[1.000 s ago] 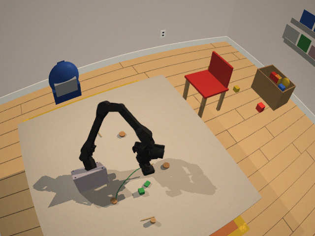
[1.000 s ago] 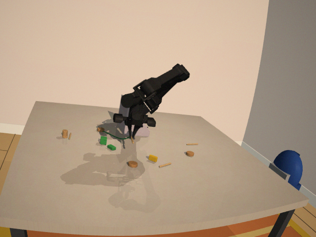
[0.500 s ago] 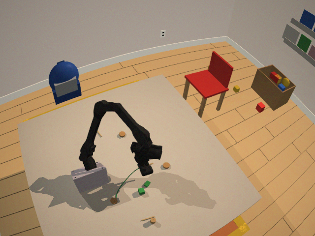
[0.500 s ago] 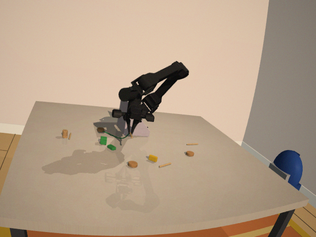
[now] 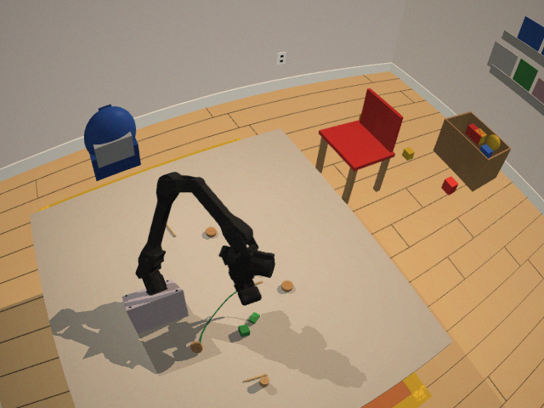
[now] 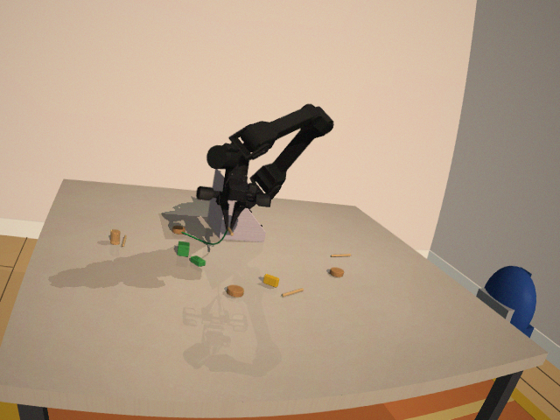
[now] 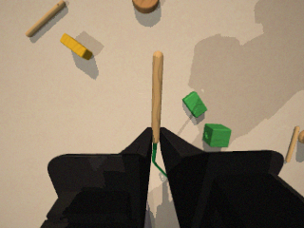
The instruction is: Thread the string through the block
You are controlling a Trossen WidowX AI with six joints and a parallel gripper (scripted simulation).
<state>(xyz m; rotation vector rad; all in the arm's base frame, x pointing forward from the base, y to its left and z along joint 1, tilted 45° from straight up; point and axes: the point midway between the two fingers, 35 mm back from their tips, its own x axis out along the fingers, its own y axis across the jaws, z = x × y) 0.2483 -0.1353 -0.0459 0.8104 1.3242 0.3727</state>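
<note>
My gripper (image 6: 229,227) (image 7: 155,131) is shut on the string's stick (image 5: 259,282) (image 6: 231,232) (image 7: 157,95), holding it near its string end, above the table; its fingertips are hidden in the top view. The stick's free end points forward, up in the wrist view. The green string (image 6: 199,240) (image 7: 154,154) runs to the round wooden button (image 5: 196,347) (image 6: 178,229), outside the block. The green block with the hole (image 5: 244,331) (image 6: 183,248) (image 7: 218,136) sits on the table, right of the stick in the wrist view, apart from it. A small dark hole shows on its left face there.
A smaller green block (image 5: 254,317) (image 6: 197,261) (image 7: 195,104) lies near the holed block. Beyond are a yellow block (image 6: 271,280) (image 7: 76,47), a loose stick (image 6: 292,292) (image 7: 46,18) and a loose button (image 5: 286,286) (image 6: 234,290). A wooden cylinder (image 5: 263,381) (image 6: 115,236) stands beside another stick (image 5: 253,377) (image 6: 124,241).
</note>
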